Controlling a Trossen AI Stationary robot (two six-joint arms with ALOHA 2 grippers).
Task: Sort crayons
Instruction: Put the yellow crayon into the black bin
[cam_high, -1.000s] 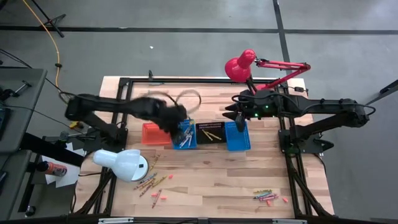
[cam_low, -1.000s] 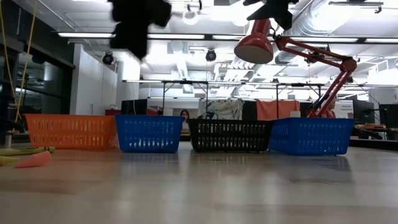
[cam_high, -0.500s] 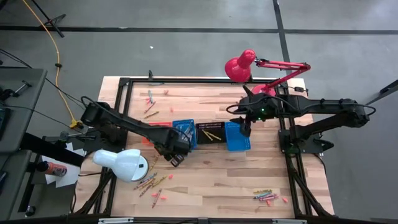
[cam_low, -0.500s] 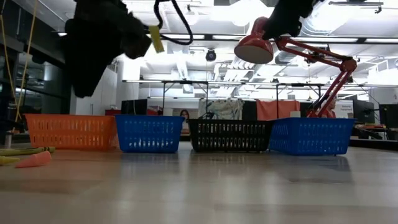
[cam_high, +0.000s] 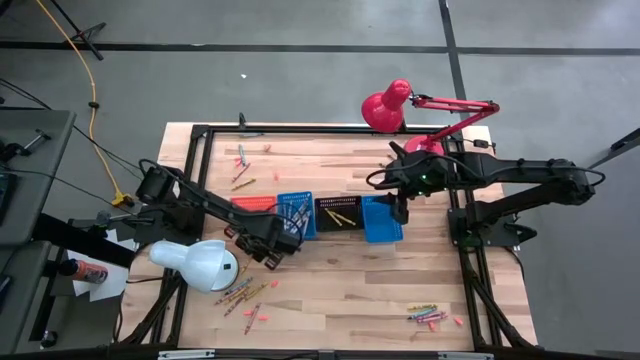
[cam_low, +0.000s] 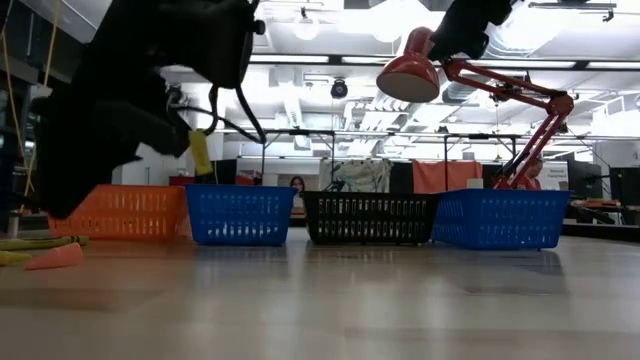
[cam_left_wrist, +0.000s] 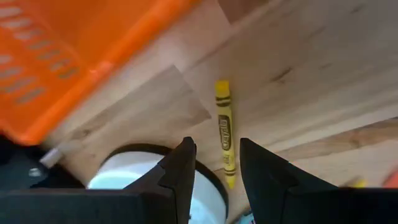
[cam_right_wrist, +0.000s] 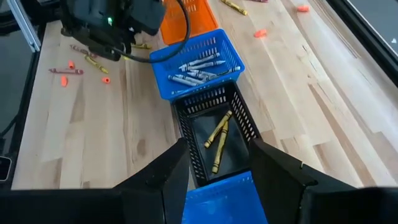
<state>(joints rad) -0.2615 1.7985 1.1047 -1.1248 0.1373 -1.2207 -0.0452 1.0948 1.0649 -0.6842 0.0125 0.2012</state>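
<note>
Both arms are built from dark, almost black segments with rounded joint housings, thicker near the base and thinner toward the wrist. The left arm (cam_high: 205, 207) looks matte black along its whole length. A black cable makes a loop beside its wrist in the low view, and a small yellow tag (cam_low: 200, 152) hangs on the dark body there. The right arm (cam_high: 520, 175) has a small green light (cam_high: 421, 181) on its wrist housing. The left gripper (cam_left_wrist: 216, 171) has two dark, flat-sided fingers with angular tips. The right gripper (cam_right_wrist: 217, 171) has two broad dark fingers with sloping edges.
</note>
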